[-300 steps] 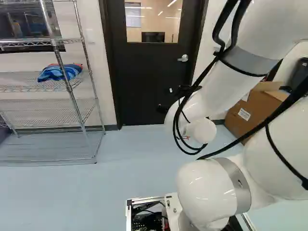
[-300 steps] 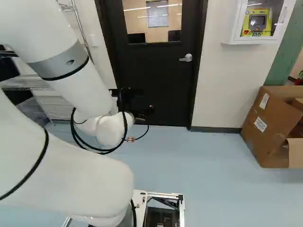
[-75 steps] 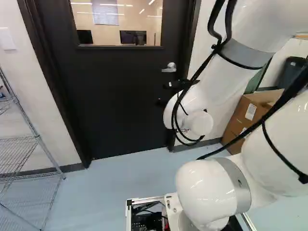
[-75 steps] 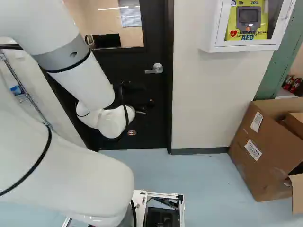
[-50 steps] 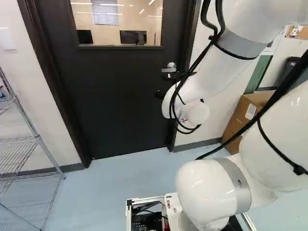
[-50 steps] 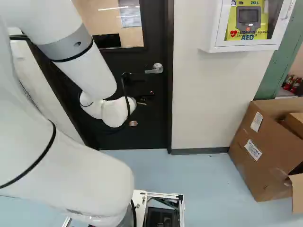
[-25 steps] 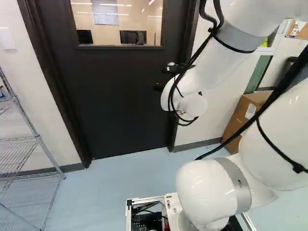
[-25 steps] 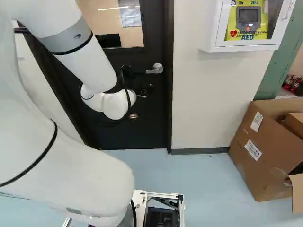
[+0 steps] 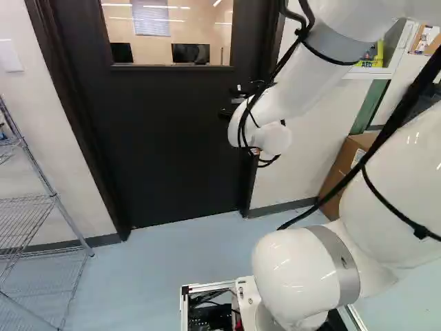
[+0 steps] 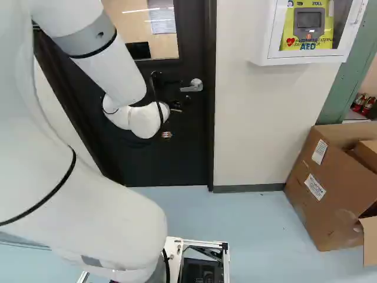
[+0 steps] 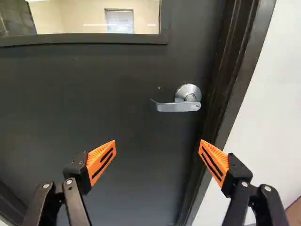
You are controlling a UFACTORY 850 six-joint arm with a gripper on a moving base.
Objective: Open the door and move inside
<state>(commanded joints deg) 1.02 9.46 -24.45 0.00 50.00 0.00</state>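
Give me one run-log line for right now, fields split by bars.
door: closed | lever handle: ahead of hand, ungripped | hand: open, empty | next: probably advance to lever

The white arm [image 10: 121, 76] reaches toward a black door [image 10: 171, 162] (shut, with a silver lever [image 10: 192, 86]), left of a cardboard box [image 10: 321, 183].

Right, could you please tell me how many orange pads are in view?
2, both in the wrist view: one pad on the finger nearer the door frame, another pad on the farther finger.
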